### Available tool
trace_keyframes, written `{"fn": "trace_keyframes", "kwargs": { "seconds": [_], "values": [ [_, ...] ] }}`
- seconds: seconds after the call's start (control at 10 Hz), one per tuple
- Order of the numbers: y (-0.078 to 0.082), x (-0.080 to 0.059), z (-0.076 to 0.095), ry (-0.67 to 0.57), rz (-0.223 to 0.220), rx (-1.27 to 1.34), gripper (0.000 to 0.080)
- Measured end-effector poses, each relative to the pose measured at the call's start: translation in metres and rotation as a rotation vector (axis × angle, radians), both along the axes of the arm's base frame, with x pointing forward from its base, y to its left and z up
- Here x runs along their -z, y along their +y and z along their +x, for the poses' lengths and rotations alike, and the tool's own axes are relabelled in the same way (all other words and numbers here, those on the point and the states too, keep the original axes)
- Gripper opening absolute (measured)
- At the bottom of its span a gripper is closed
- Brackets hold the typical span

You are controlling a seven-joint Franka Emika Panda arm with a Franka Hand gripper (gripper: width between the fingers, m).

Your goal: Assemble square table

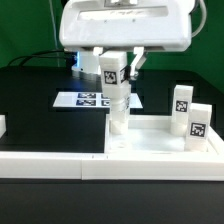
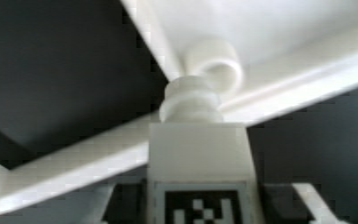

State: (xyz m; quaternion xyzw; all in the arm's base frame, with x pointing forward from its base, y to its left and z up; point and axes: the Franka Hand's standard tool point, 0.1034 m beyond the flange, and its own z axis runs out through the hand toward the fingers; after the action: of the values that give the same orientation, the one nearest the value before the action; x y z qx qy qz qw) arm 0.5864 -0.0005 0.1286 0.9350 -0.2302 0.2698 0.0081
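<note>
The end effector (image 1: 113, 78) hangs over the middle of the scene, closed on a leg (image 1: 117, 105) that it holds upright by the tagged upper part. In the wrist view the leg (image 2: 197, 160) runs straight down from the camera, its threaded tip still above a round socket (image 2: 217, 62) in a corner of the slab (image 2: 282, 40).

The slab (image 1: 160, 150) lies flat on the table (image 1: 40, 110), in the near right part of the exterior view, with the held leg hanging above its near left corner and another leg standing at its far left corner. 2 more legs (image 1: 181, 104) (image 1: 199, 122) stand on the right, on or just behind the slab's right edge. The marker board (image 1: 90, 99) lies flat farther back, behind the held leg. A low white wall (image 1: 50, 165) runs along the near edge.

My read: this is the step of fitting the held leg into its corner socket. Next the leg likely needs lowering into the socket and turning about its own axis, kept vertical and pressed lightly down, so the thread catches without tilting.
</note>
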Motion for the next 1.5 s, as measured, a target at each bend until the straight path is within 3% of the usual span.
{"fn": "trace_keyframes", "kwargs": {
  "seconds": [0.1, 0.5, 0.6, 0.8, 1.1, 1.5],
  "values": [
    [-0.001, 0.008, -0.006, 0.022, -0.010, -0.009, 0.0287],
    [0.000, 0.009, -0.005, 0.027, -0.020, -0.026, 0.0287],
    [0.004, 0.021, -0.002, 0.043, -0.042, -0.043, 0.0287],
    [0.002, 0.022, 0.018, 0.041, -0.072, -0.061, 0.0287],
    [0.008, 0.042, 0.014, 0.029, -0.087, -0.062, 0.0287],
    [0.009, 0.047, 0.025, 0.021, -0.101, -0.073, 0.0287]
  ]
}}
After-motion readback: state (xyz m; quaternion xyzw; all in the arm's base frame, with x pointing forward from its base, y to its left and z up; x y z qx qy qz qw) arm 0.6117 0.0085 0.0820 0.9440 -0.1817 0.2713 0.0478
